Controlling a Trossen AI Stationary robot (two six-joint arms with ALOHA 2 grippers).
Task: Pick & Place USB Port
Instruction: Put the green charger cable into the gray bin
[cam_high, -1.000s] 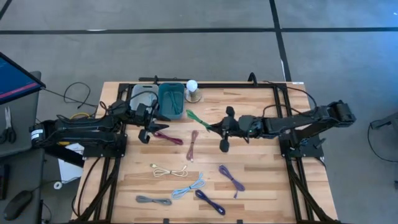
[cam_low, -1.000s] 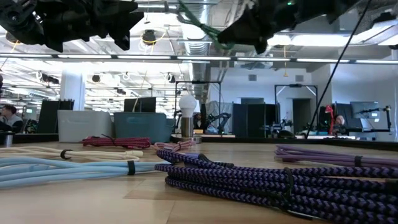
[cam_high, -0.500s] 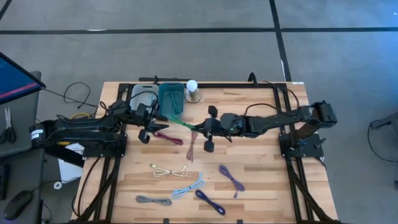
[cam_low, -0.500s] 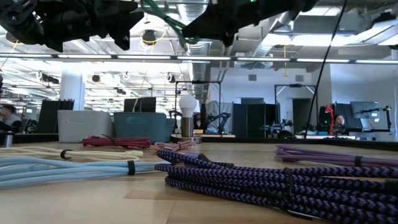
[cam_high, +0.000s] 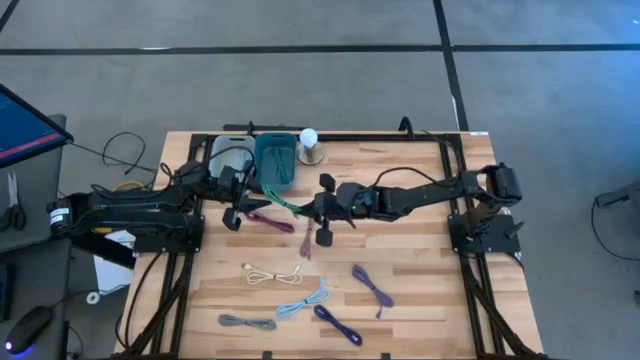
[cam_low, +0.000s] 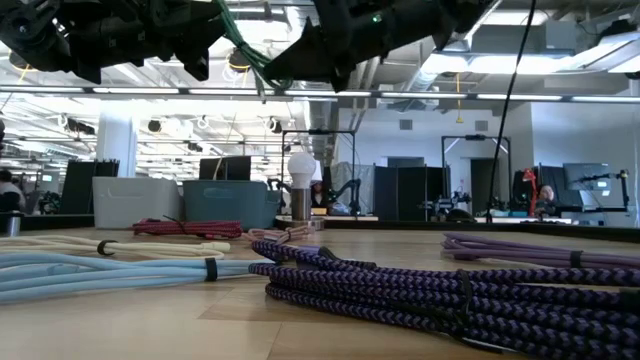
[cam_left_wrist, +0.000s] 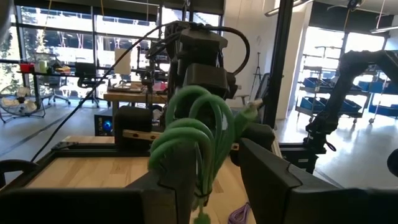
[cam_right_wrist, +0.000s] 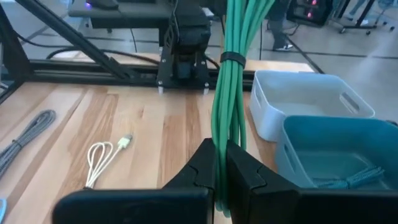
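A green cable bundle (cam_high: 285, 203), tied with a black band (cam_right_wrist: 231, 59), is carried above the table by my right gripper (cam_high: 316, 208), which is shut on it. In the right wrist view the bundle (cam_right_wrist: 229, 93) runs forward from the fingers. My left gripper (cam_high: 246, 202) is open, near the teal bin (cam_high: 275, 160). In the left wrist view the bundle's free end (cam_left_wrist: 193, 143) hangs between its two fingers (cam_left_wrist: 267, 177), with the right gripper behind it. In the low view both grippers and the cable (cam_low: 245, 45) are high above the table. My right gripper pinches the green bundle near one end (cam_right_wrist: 219, 163) between its two shut fingers, with several strands together. The fingers come level from the table's right side, along the cable. The bundle is lifted clear and sticks out toward my left gripper. Whether my left gripper's fingers touch the bundle, I cannot tell.
A white bin (cam_high: 230, 152) stands beside the teal one, and a light bulb (cam_high: 309, 140) sits at the far edge. Other coiled cables lie on the wood: maroon (cam_high: 270, 220), pink (cam_high: 310, 235), cream (cam_high: 272, 275), light blue (cam_high: 303, 298), grey (cam_high: 246, 322), purple (cam_high: 372, 288), dark blue (cam_high: 338, 325).
My right gripper has travelled toward the table's left with the green bundle held clear of the table. The bundle's free end has come in between my left gripper's open fingers.
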